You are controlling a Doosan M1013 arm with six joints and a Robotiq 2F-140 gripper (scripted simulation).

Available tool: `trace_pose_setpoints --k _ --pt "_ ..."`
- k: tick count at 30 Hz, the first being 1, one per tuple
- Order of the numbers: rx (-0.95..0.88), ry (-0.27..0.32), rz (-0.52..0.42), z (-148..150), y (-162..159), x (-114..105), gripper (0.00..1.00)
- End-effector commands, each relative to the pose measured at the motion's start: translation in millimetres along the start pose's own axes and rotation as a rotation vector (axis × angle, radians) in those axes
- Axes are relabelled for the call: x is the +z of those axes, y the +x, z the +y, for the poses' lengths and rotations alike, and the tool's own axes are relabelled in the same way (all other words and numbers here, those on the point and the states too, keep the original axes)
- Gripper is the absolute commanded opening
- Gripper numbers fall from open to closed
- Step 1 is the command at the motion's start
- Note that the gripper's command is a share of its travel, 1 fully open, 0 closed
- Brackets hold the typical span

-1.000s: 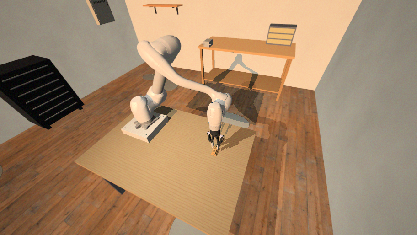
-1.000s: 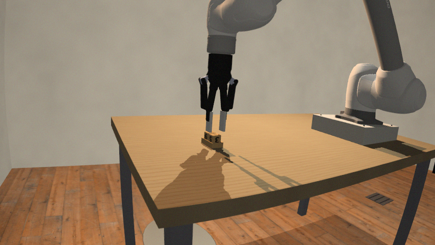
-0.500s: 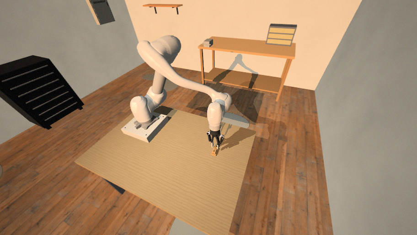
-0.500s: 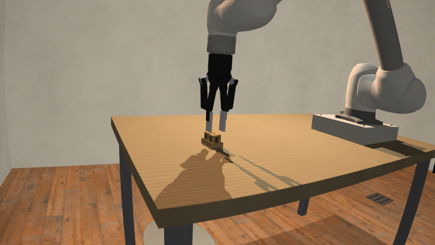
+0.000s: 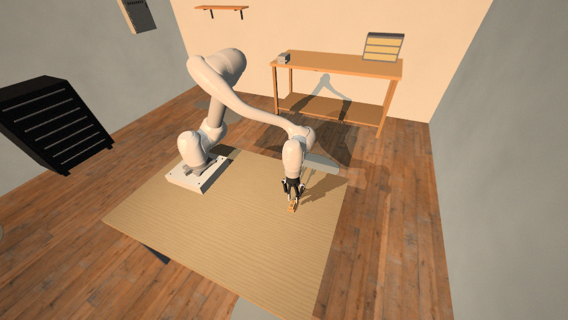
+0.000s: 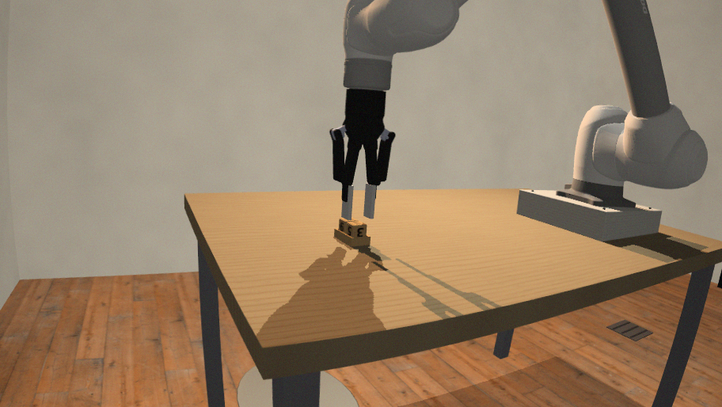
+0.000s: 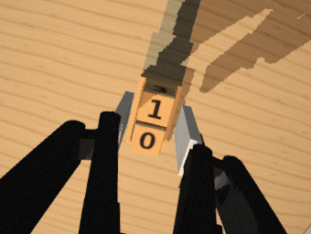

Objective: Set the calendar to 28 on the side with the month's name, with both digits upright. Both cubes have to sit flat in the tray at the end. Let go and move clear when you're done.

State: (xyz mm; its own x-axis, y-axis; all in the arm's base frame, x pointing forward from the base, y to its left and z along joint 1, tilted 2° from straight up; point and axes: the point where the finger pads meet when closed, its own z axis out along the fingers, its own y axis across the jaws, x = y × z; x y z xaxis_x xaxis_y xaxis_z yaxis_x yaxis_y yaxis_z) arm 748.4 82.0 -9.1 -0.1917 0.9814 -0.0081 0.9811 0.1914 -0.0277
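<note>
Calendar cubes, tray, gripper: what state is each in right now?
Gripper: partly open, holding nothing, above the cubes.
Cubes: both seated in the tray, tops showing 1 and 0.
Tray: flat on the table.

Too small in the top view to read: any digit on the calendar (image 5: 292, 207), partly covered there by the gripper (image 5: 293, 194). Unreadable in the exterior view: the left cube's (image 6: 345, 227) side digit. Hidden in the wrist view: the tray under the cubes (image 7: 150, 124), and the month's name. Cut off by the exterior frame's top edge: the arm (image 6: 634, 55) above the calendar.
</note>
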Motion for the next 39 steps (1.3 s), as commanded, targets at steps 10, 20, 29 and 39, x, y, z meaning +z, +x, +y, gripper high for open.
trace_pose_setpoints --k 10,20,29,39 --pt "0.002 0.001 -0.003 -1.9 1.0 1.3 0.35" --pt "0.002 0.001 -0.003 -1.9 1.0 1.3 0.35" --pt "0.002 0.001 -0.003 -1.9 1.0 1.3 0.35" --pt "0.002 0.001 -0.003 -1.9 1.0 1.3 0.35"
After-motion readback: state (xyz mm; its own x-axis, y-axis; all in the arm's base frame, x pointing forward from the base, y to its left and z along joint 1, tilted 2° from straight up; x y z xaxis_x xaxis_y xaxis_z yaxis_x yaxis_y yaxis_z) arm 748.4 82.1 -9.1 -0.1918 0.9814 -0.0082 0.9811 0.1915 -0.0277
